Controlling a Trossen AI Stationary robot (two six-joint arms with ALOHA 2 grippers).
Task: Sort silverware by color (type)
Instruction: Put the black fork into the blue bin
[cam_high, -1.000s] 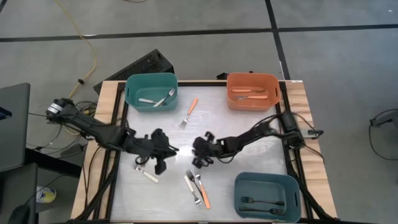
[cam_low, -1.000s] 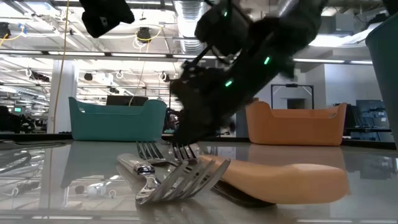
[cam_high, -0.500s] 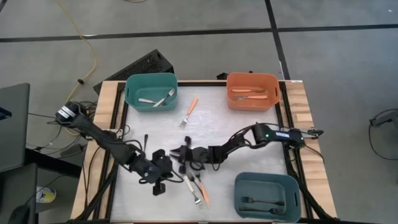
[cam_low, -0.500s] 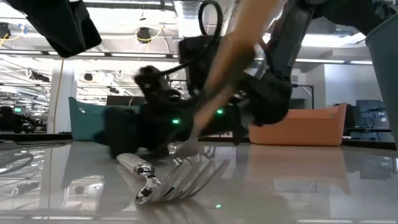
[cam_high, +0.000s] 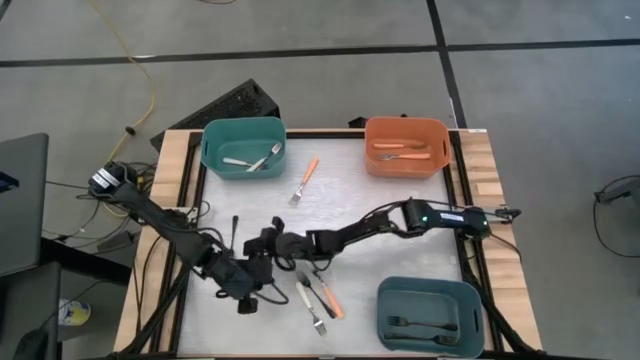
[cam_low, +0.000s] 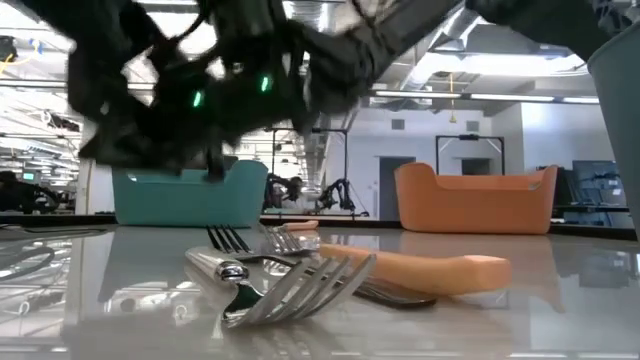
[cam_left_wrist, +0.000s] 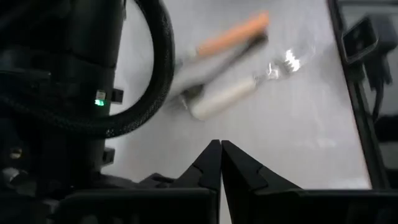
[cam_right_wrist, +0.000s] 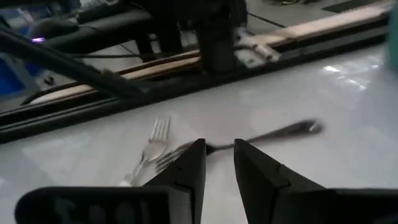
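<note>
Three forks lie crossed in a cluster (cam_high: 318, 297) near the table's near edge: one orange-handled (cam_low: 430, 270), one white-handled (cam_left_wrist: 227, 99), one dark. Another orange-handled fork (cam_high: 305, 178) lies alone between the far bins. My right gripper (cam_high: 268, 243) is open and reaches low toward the table's left. Just beyond its fingertips (cam_right_wrist: 219, 152) lie a black fork (cam_right_wrist: 283, 131) and a silver-tined fork (cam_right_wrist: 154, 142), both flat on the table. My left gripper (cam_high: 264, 283) is shut (cam_left_wrist: 219, 155) and hovers left of the cluster, pointing at it.
The teal bin (cam_high: 243, 128) at far left holds white-handled forks. The orange bin (cam_high: 405, 128) at far right holds orange-handled ones. A blue-grey bin (cam_high: 430, 290) at near right holds black forks. The two arms cross close together at mid-table, and wooden rails (cam_high: 168, 200) edge the table.
My right gripper has reached toward the table's left, past the middle. My left gripper has drawn back toward the near edge and now hovers just on the near side of the right arm. The orange-handled fork in the near cluster has shifted and turned a little.
</note>
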